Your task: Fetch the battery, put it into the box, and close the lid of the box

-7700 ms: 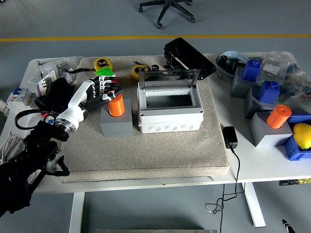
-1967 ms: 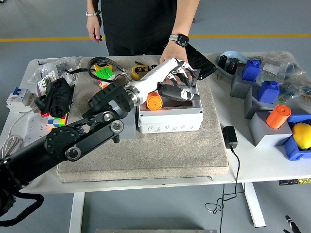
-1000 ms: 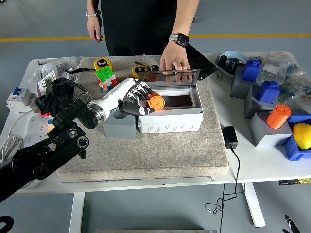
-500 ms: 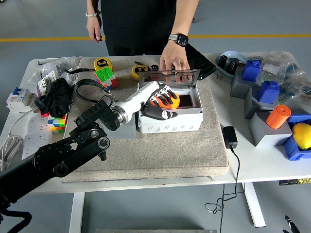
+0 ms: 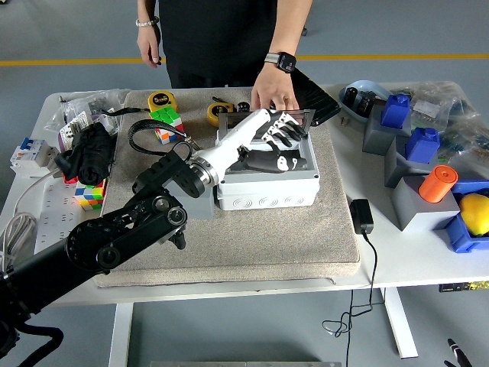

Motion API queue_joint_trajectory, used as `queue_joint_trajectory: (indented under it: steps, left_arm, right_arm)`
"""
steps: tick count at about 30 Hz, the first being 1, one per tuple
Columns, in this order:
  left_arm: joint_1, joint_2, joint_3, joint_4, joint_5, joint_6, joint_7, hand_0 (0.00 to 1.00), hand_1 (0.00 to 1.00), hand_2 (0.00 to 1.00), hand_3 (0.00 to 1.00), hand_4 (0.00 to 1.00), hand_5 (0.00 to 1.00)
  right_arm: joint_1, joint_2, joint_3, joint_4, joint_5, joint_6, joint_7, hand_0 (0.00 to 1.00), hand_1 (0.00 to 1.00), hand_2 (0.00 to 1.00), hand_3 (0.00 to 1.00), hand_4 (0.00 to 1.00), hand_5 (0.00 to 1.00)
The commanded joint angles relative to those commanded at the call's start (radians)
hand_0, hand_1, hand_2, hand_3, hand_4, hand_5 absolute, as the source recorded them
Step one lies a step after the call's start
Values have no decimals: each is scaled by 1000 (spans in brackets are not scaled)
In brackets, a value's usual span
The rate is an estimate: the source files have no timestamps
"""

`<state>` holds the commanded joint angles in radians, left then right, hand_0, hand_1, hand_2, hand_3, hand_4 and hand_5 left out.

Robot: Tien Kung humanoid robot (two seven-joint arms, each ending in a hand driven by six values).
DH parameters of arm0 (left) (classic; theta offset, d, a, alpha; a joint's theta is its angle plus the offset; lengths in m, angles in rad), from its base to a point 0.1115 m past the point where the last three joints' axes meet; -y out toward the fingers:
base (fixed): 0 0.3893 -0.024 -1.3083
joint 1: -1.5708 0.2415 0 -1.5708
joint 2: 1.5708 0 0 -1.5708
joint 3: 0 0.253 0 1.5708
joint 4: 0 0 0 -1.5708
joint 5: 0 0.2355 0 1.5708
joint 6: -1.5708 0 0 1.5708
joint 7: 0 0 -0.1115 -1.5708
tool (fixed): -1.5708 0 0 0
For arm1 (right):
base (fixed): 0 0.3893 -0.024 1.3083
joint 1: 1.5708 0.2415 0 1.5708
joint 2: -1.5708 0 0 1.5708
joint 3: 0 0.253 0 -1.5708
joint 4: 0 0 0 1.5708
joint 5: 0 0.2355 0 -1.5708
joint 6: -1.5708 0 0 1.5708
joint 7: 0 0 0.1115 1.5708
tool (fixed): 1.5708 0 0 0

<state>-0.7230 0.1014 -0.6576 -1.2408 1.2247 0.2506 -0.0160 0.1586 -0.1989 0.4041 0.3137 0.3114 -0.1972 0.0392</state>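
Just robot hand (image 5: 276, 145) over box (image 5: 267, 180), battery hidden beneath

A white table (image 5: 397, 252) with rounded corners stands on white legs (image 5: 401, 325) over a grey floor (image 5: 428, 30). A yellow line (image 5: 397, 56) runs across the floor beyond the table's far edge. A beige mat (image 5: 252, 237) covers the middle of the tabletop. A black cable (image 5: 372, 287) hangs off the near edge toward the floor. The lighting is even and soft.
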Motion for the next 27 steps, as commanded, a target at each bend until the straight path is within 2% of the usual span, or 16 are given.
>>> queue_joint_trajectory:
  steps: [2, 3, 8, 9, 14, 15, 19, 24, 27]
  left_arm:
    - [-9, 3, -24, -6, 2, 12, -29, 399, 581, 586, 593, 885, 153]
    - [-14, 4, -33, -5, 9, 15, -35, 708, 720, 658, 649, 952, 303]
    - [-45, 4, -60, 21, 59, 7, -14, 708, 720, 658, 649, 952, 303]
    - [-56, 1, -62, 34, 80, 1, 2, 805, 806, 784, 788, 982, 395]
    - [-88, -13, -60, 81, 163, -25, 74, 805, 806, 784, 788, 982, 395]
    - [-93, -16, -58, 90, 177, -32, 88, 827, 828, 806, 806, 998, 470]
    - [-107, -23, -48, 122, 206, -46, 128, 827, 828, 806, 806, 998, 470]
    - [-110, -21, -43, 151, 216, -61, 158, 844, 832, 809, 812, 998, 489]
    - [-104, -15, -36, 161, 230, -91, 198, 827, 805, 782, 790, 998, 497]
  right_arm:
    - [1, -1, -2, 0, -2, -1, -1, 726, 664, 653, 598, 998, 614]
    - [2, -1, -3, 0, -2, -1, -1, 727, 664, 653, 597, 998, 614]
    - [3, 0, -2, 1, -3, -2, 1, 727, 664, 653, 597, 998, 614]
    - [3, 1, -2, 1, -1, -2, 1, 727, 664, 653, 598, 998, 614]
    - [3, 0, -1, 1, 0, -3, 2, 727, 664, 653, 598, 998, 614]
    - [3, 0, -1, 1, 0, -3, 2, 726, 664, 653, 598, 998, 613]
    - [3, 0, -1, 1, 2, -4, 3, 726, 664, 653, 598, 998, 613]
    - [2, -1, -1, 1, 0, -4, 4, 726, 664, 653, 597, 998, 614]
    - [2, -1, 1, 1, 1, -4, 4, 726, 664, 653, 598, 998, 614]
